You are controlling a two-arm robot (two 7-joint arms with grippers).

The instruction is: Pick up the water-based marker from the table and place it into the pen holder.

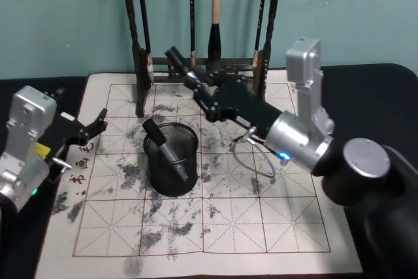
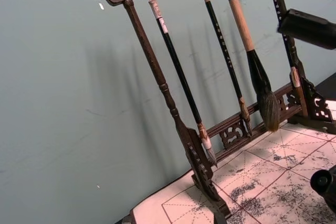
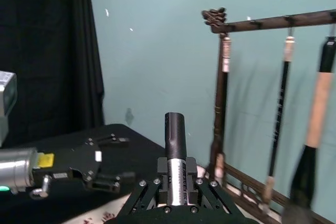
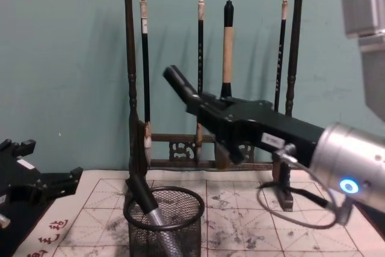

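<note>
Mostly hidden between the right gripper's (image 1: 198, 89) clamped fingers, the marker (image 1: 176, 59) pokes out high behind the holder (image 1: 160, 178). Inside it a second marker (image 1: 167, 148) leans, cap over the rim. The left gripper (image 1: 98, 130) hangs spread wide at the mat's (image 1: 274, 227) left edge.

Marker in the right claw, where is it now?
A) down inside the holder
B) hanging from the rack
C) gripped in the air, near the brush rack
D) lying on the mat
C: the right claw grips the marker in the air, above and behind the holder.
</note>
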